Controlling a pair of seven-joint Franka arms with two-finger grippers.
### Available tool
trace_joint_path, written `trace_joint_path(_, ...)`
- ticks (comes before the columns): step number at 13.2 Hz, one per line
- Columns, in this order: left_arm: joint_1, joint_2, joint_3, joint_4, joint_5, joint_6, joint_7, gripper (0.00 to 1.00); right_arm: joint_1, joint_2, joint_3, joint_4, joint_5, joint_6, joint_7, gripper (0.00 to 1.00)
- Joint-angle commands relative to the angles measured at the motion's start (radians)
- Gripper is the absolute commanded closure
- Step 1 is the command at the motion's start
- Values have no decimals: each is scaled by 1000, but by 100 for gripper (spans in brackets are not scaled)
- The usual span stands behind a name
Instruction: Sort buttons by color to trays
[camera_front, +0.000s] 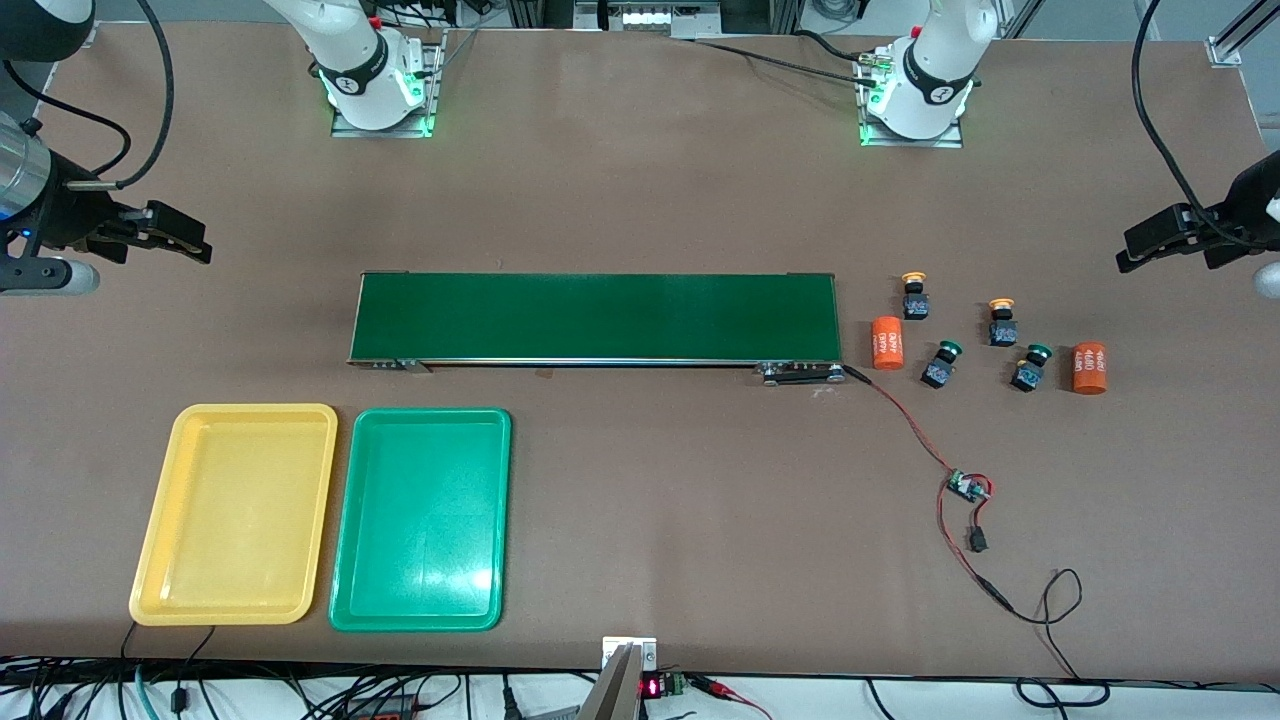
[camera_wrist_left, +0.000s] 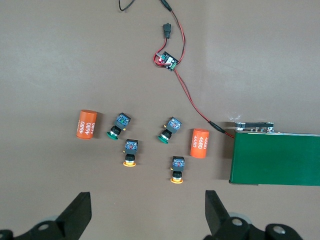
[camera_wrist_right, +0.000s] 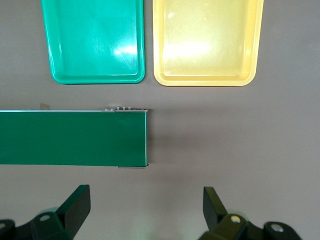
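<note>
The left gripper (camera_front: 1135, 255) is being held spread and empty, high over the table at the left arm's end; its fingers (camera_wrist_left: 80, 212) are seen wide apart in the left wrist view. Below it, the four buttons are lying loose between two orange cylinders (camera_front: 887, 343), just beside the conveyor (camera_front: 597, 317): two yellow buttons (camera_front: 914, 296) farther from the front camera, two green buttons (camera_front: 941, 364) nearer.

The right gripper (camera_front: 195, 243) is likewise being held spread and empty, waiting over bare table at the right arm's end. Nearer the front camera than the conveyor, the yellow tray (camera_front: 160, 500) and green tray (camera_front: 345, 520) are lying side by side, both empty, so no sorting is judged done yet.

Trouble is likely being invited by the buttons' tilted, crowded lie: a neighbour or a cylinder could be knocked and rolled during a descent. The trays are well apart from the buttons, so a weakly pinched cap could be dropped in transit.
</note>
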Motion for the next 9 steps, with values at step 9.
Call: trace_joint_path(9, 2, 48, -3, 16, 12, -7, 9, 0, -19, -9, 2, -16, 9, 20, -13, 0)
